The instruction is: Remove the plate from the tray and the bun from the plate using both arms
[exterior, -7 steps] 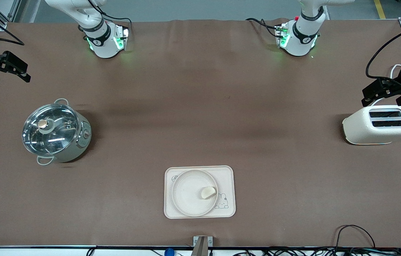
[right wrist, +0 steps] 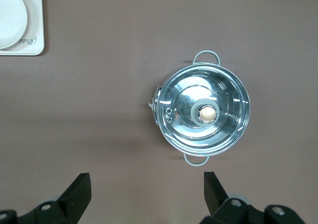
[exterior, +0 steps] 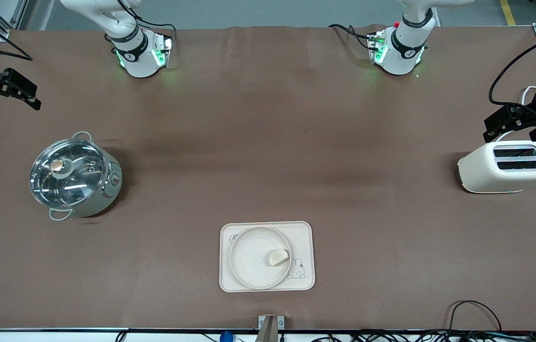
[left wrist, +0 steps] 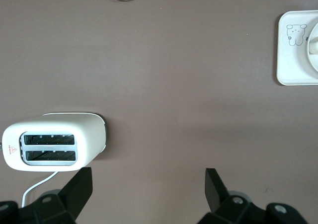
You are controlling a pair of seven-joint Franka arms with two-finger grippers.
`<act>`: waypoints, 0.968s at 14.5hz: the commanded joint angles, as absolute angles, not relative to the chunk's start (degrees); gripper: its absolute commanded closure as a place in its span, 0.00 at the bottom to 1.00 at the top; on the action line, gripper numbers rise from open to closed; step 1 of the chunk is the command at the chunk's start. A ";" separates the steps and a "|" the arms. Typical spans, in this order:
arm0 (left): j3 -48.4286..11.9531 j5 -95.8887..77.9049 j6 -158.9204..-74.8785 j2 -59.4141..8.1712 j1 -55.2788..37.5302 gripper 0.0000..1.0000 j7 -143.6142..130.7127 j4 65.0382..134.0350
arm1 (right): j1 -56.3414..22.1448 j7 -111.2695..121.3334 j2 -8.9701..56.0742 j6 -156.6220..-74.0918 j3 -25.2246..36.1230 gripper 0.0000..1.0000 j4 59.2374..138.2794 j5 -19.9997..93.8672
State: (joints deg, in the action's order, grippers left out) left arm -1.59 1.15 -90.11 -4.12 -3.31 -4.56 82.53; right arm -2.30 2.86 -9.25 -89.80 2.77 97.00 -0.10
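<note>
Bun point(exterior: 278, 257) on plate point(exterior: 249, 266), plate in tray point(exterior: 303, 280)

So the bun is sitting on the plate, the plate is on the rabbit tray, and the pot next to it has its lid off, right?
Not quite: the pot has its glass lid on, knob on top, as the front and right wrist views show. The rest holds: the bun sits on the plate, and the plate is on the rabbit tray.

one plate point(exterior: 253, 259), one bun point(exterior: 278, 257), one tray point(exterior: 303, 232), one pot point(exterior: 74, 178), one toaster point(exterior: 508, 166)
</note>
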 commanded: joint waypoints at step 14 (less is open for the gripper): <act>-1.58 1.50 -89.91 -4.48 -3.52 0.00 -4.13 81.74 | -18.97 -10.26 26.08 -116.28 2.72 0.00 87.56 20.92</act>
State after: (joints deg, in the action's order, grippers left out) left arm -1.66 1.15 -90.08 -4.29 -3.49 -4.33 82.57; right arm -16.58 -5.49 20.99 -117.02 2.32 93.58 19.87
